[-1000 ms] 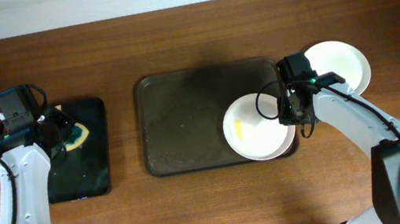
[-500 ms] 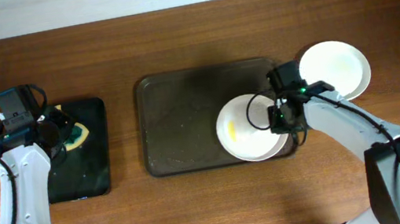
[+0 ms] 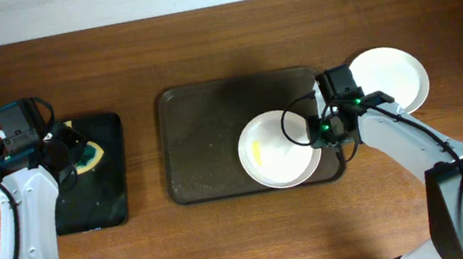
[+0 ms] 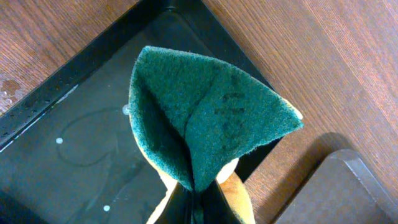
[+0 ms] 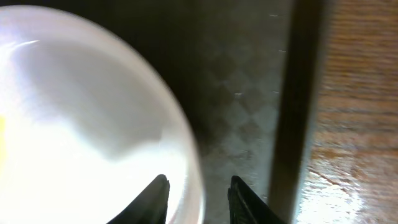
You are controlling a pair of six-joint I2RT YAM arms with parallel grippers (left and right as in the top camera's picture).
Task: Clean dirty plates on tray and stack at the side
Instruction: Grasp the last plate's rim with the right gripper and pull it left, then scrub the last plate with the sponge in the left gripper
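The left gripper (image 4: pixel 194 208) is pinching a folded sponge (image 4: pixel 205 124), a dark green scouring pad backed with yellow foam, its jaws pressed together on the lower fold while the green flap is fanning out above them. This sponge is hanging over the right portion of a small, narrow, glossy black tray (image 4: pixel 62 155), which is lying on the wooden table (image 3: pixel 230 240) well to the left of the large, dark brown, round-cornered brown tray (image 5: pixel 249 93). The right gripper (image 5: pixel 199 190) is standing inside the brown tray near its right rim, its two dark fingers (image 5: pixel 158 196) straddling the right edge of a round, white, shallow smeared plate (image 5: pixel 81 124), one finger over the plate's inner surface and the other over the tray floor; whether the jaws are clamping that edge or merely bracketing it cannot be told. The smeared plate is resting in the right half of the brown tray, close to the rim on the robot's side, and is carrying a small yellow smear (image 3: pixel 258 151) left of its centre. A second plate (image 3: pixel 394 78), also round and white, is sitting on the table just off the brown tray's right rim, beside the far right corner, partly covered by the right arm.
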